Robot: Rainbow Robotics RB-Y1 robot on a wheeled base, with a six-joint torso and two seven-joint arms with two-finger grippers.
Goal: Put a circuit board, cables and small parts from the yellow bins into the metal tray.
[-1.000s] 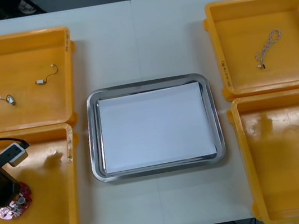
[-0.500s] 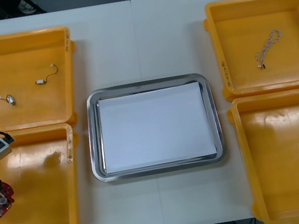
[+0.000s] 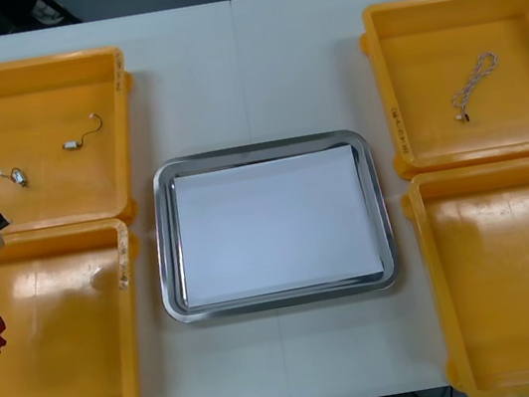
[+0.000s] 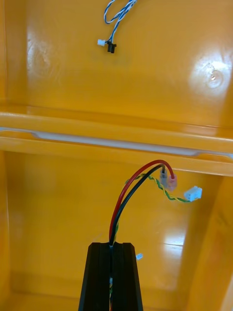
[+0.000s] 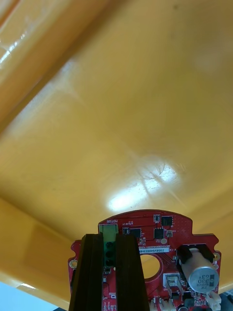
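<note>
Red, round circuit board (image 5: pixel 160 257) is pinched at its edge by the left gripper (image 5: pixel 110 239), above the near-left yellow bin (image 3: pixel 70 370). The right gripper (image 4: pixel 112 245) pinches red and black cables (image 4: pixel 124 194). They stick out lengthways beyond it, then curl over. Carrying step, I think: both must go inward to the shiny metal tray (image 3: pixel 163 245).

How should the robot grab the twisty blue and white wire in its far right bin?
Take the twisted blue and white cable by its middle, coming straight down, jaws across its slant. It lies flat and alone on the floor of the far right yellow bin, clear of the walls. The right gripper holds a red and black cable.
</note>
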